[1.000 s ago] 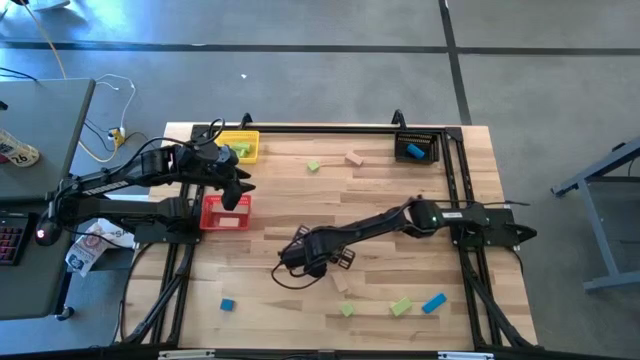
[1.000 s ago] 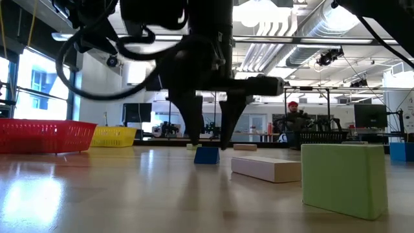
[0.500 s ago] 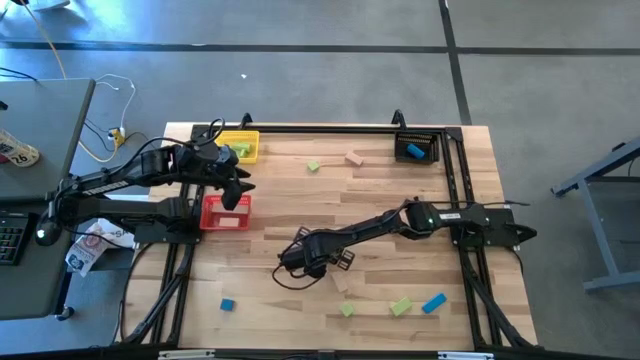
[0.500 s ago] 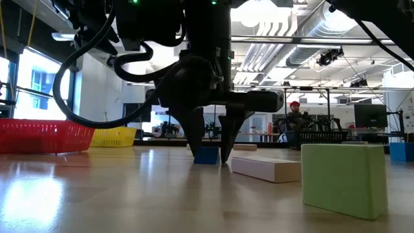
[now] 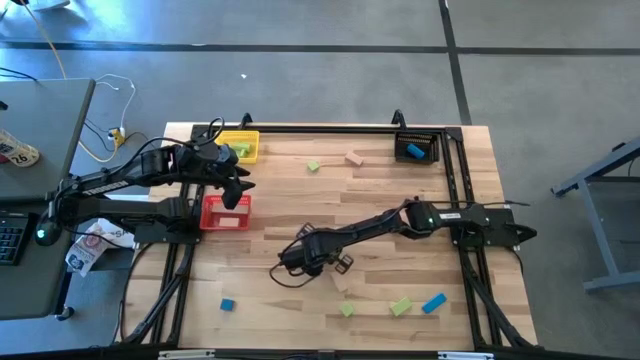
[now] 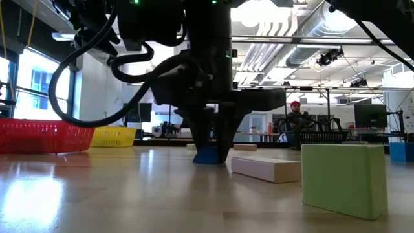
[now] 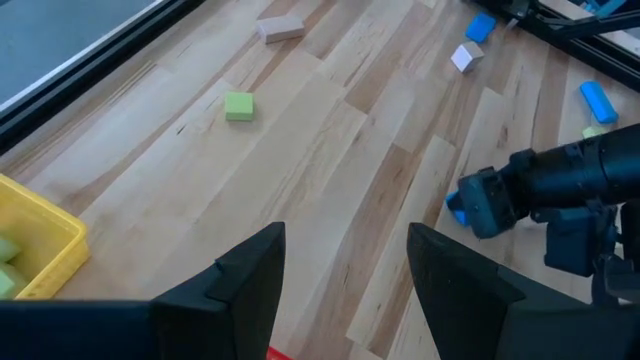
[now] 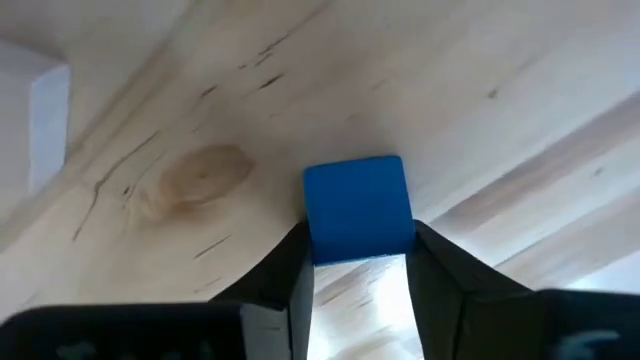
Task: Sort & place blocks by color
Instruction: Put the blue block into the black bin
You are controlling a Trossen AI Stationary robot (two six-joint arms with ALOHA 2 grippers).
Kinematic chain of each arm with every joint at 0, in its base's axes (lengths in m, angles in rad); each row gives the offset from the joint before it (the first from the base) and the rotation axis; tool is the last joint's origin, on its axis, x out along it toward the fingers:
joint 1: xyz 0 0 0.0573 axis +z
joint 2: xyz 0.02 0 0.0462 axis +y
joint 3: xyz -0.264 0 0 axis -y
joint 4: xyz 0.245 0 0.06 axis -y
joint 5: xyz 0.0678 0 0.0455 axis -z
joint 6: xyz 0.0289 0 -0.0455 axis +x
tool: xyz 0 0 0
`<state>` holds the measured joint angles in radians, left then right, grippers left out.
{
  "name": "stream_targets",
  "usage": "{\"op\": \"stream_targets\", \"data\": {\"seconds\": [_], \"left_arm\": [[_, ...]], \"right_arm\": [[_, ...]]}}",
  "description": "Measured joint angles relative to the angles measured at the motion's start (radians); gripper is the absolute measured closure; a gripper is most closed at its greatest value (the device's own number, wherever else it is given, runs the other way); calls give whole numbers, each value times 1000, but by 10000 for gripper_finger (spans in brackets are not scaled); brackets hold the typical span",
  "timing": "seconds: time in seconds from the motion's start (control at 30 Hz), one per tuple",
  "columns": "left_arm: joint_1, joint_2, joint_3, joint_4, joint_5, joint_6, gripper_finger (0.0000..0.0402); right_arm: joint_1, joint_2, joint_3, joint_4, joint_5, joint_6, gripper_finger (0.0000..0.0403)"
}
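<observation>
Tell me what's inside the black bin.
The black bin holds blue blocks; its walls hide anything lower down, so I can't count them.

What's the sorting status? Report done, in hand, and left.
Done: a blue block sits in the black bin, green ones in the yellow bin.
In hand: the right gripper is shut on a blue cube, still on the table.
Left: loose blocks remain, such as the green cube. The left gripper waits open.
</observation>
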<state>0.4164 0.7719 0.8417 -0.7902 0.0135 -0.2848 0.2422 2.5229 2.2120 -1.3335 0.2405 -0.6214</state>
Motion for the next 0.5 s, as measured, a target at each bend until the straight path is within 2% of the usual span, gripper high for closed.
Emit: {"op": "stream_targets", "data": {"seconds": [0.2, 0.5], "left_arm": [[0, 0, 0, 0, 0, 0, 204], [0, 0, 0, -3, 0, 0, 204]], "right_arm": [[-43, -21, -2, -28, 41, 168, 302], [-130, -89, -1, -121, 194, 445, 302]]}}
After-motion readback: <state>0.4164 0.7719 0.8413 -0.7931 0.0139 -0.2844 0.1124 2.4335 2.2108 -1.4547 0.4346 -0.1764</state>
